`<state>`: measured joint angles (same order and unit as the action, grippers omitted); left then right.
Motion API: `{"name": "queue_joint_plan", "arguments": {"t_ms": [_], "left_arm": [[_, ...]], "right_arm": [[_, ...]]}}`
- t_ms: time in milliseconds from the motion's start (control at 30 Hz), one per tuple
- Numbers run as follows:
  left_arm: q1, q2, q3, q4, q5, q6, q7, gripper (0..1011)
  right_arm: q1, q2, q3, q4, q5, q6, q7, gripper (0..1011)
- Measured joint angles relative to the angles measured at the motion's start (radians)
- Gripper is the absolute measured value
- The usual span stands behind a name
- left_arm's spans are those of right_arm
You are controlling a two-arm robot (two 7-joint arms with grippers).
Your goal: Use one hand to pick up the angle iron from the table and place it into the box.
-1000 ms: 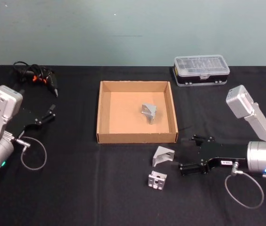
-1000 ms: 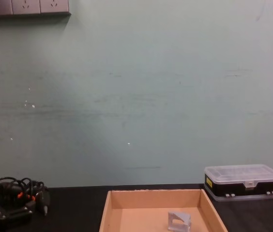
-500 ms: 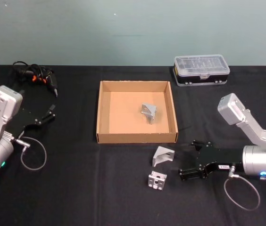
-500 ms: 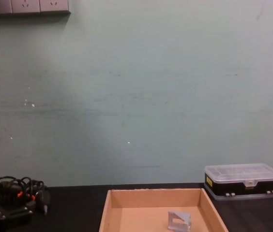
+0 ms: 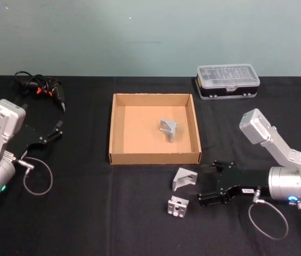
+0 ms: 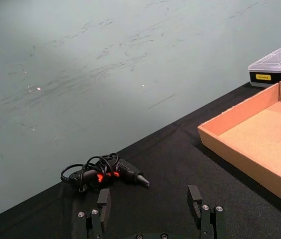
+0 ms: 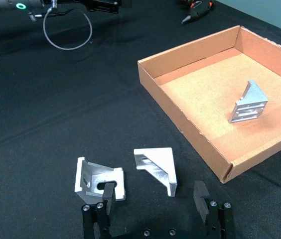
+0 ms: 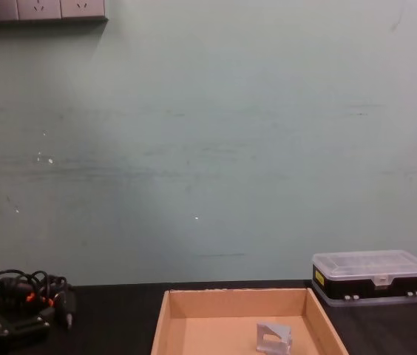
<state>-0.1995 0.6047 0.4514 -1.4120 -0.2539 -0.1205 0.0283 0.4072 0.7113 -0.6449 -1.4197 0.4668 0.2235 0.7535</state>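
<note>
Two grey angle irons lie on the black table [image 5: 86, 213] just in front of the tan box [image 5: 155, 157]: one [image 5: 184, 177] nearer the box, one [image 5: 177, 205] nearer me. A third angle iron [image 5: 168, 128] sits inside the box. My right gripper [image 5: 207, 183] stands open, low over the table, just right of the two loose pieces. In the right wrist view the right gripper [image 7: 154, 196] has one angle iron [image 7: 156, 167] ahead between its fingers and the other [image 7: 98, 177] by one fingertip. My left gripper [image 5: 53, 132] is open and idle at the left.
A black case with a clear lid [image 5: 227, 80] stands at the back right. A black drill with orange marks and a cable [image 5: 41, 88] lies at the back left. Bare table stretches in front of the left arm.
My right gripper has moved left and nearer the table's front edge, closing in on the two loose angle irons. The angle irons and the left arm have stayed put.
</note>
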Motion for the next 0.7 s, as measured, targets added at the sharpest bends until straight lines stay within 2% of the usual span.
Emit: {"name": "queue_joint_plan", "arguments": {"t_ms": [700], "left_arm": [[0.0, 0.0, 0.0, 0.0, 0.0, 0.0, 0.0, 1011]], "right_arm": [[0.03, -0.044, -0.016, 0.044, -0.026, 0.015, -0.01, 1004]]}}
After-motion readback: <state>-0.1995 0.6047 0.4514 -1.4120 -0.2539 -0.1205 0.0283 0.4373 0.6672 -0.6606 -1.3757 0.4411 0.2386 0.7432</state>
